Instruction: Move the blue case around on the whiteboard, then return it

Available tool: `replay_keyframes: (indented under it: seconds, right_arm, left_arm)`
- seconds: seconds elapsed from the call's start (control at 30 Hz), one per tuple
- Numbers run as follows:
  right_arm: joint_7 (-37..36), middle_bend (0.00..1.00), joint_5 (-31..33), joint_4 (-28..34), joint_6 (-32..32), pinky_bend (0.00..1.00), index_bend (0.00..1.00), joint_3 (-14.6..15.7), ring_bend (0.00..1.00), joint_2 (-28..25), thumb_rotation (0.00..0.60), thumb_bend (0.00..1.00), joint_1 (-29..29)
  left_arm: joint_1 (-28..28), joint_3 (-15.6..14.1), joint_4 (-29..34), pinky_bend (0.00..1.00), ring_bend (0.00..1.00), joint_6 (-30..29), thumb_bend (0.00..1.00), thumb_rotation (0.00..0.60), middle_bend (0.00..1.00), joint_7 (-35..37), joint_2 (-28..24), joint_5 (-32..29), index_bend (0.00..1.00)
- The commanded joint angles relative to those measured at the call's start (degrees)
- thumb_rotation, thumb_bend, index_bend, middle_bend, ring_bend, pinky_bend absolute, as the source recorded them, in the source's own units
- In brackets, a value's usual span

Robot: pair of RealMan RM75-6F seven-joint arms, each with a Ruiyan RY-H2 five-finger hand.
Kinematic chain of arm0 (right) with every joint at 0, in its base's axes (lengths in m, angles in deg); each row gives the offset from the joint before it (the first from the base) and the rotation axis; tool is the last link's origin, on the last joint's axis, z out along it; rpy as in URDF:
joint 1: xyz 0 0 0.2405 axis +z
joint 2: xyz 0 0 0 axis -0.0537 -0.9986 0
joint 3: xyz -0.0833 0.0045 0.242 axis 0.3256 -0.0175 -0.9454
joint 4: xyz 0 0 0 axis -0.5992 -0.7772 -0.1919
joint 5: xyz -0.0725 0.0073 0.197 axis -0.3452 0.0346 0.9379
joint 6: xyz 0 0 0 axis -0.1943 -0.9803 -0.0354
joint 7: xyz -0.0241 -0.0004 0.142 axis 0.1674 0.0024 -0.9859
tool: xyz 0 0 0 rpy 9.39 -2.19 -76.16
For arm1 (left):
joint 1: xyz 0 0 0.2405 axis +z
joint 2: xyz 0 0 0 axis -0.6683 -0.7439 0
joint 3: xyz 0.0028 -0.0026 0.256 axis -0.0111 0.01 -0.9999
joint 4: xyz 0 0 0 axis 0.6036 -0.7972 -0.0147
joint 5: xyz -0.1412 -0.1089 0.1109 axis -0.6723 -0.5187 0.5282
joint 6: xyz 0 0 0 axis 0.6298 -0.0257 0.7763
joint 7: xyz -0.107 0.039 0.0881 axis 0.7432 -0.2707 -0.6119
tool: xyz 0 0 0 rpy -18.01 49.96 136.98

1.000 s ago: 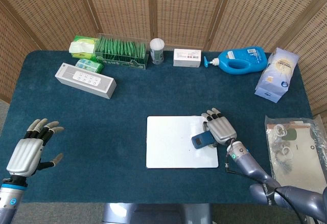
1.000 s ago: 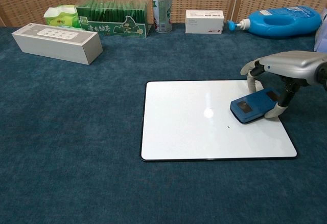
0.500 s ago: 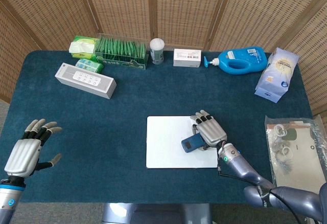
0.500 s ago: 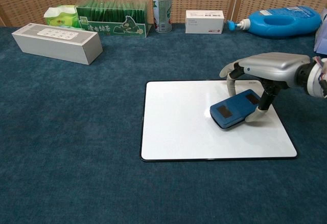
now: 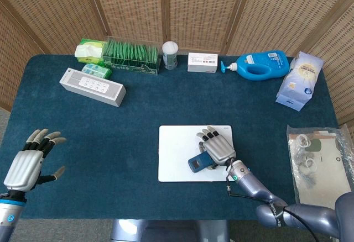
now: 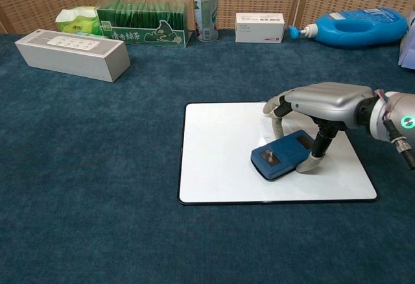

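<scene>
Lying flat near the middle of the whiteboard [image 6: 214, 148], a little toward its near edge, the blue case [image 6: 283, 154] sits skewed, one corner aimed at the board's near left; the right hand [image 6: 318, 106] arches over the case's far end, fingers [image 6: 277, 110] curled down on one side and the thumb braced on the other, so it grips the case between them; the head view shows the same hold from above, the right hand [image 5: 217, 149] covering all but the case's near-left end [image 5: 196, 164]. My read is that the sliding is under way, not the return; to do it well, keep the case's underside flat on the board and let the arm carry the motion, with only light downward pressure so the board does not creep on the blue cloth [image 6: 91, 187]; hold the path inside the board's dark rim, since the near edge is close; keep the pinch steady, or the case may pivot further askew. Well left of the whiteboard, at the cloth's near corner, the left hand [image 5: 27, 163] hovers with fingers spread, holding nothing.
</scene>
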Motion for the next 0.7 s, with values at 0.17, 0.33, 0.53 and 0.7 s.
replay_keyframes:
  seconds: [0.17,0.33,0.53,0.7]
  right_arm:
    - [-0.44,0.14,0.25,-0.52,-0.61,0.0,0.61,0.56,0.0,-1.28,0.6,0.0,-0.89]
    - [-0.77,0.14,0.32,-1.0,-0.96,0.0,0.61,0.78,0.0,-2.6,0.6,0.0,-1.47]
    - [-1.37,0.14,0.73,-0.99,-1.87,0.0,0.61,0.32,0.0,-5.24,0.6,0.0,-2.23]
    - [-1.8,0.14,0.67,-0.05,-2.26,0.0,0.61,-0.35,0.0,-6.41,0.6,0.0,-2.29]
  left_arm:
    - [-0.17,-0.02,0.15,0.0,0.07,0.27,0.33,0.6,0.19,-0.32,0.06,0.01,0.23]
    - [-0.29,0.06,0.34,0.0,0.07,0.25,0.33,0.6,0.19,-0.68,0.18,0.17,0.23]
    - [-0.28,0.05,0.57,0.0,0.07,0.16,0.33,0.6,0.19,-0.8,0.1,0.23,0.23]
    - [-0.27,0.0,0.53,0.0,0.07,0.11,0.33,0.6,0.19,-0.65,0.13,0.41,0.23]
